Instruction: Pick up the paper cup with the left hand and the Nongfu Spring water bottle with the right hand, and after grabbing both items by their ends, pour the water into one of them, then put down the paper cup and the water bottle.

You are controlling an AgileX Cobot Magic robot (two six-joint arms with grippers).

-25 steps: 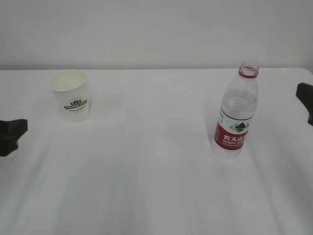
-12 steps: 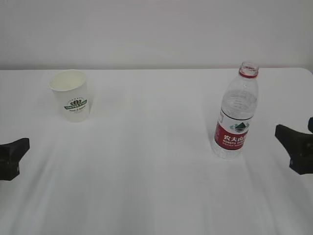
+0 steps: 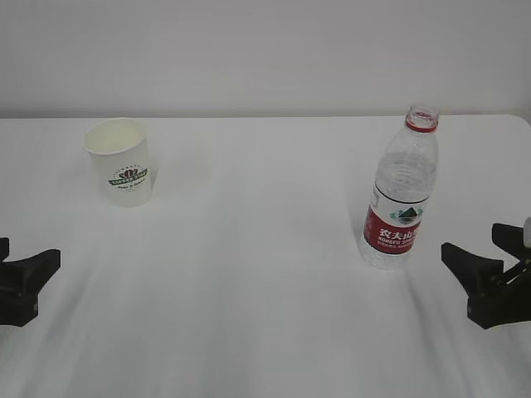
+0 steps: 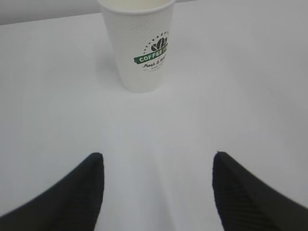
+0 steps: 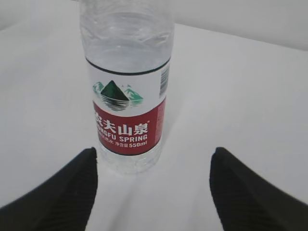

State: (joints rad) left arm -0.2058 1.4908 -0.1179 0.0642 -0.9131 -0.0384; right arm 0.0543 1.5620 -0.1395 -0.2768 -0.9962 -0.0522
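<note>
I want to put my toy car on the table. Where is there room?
The big bare patch is the middle of the table, between the paper cup and the water bottle. The front middle is free too. The low side edges are tight: the left gripper and right gripper sit there, open.

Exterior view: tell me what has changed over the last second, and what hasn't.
The right hand came down from the table's far right edge and in toward the Nongfu Spring water bottle, stopping short of it with fingers open. The left hand dropped lower and edged slightly inward, also open and clear of the paper cup. Nothing was taken hold of. Cup and bottle stand upright where they were.
</note>
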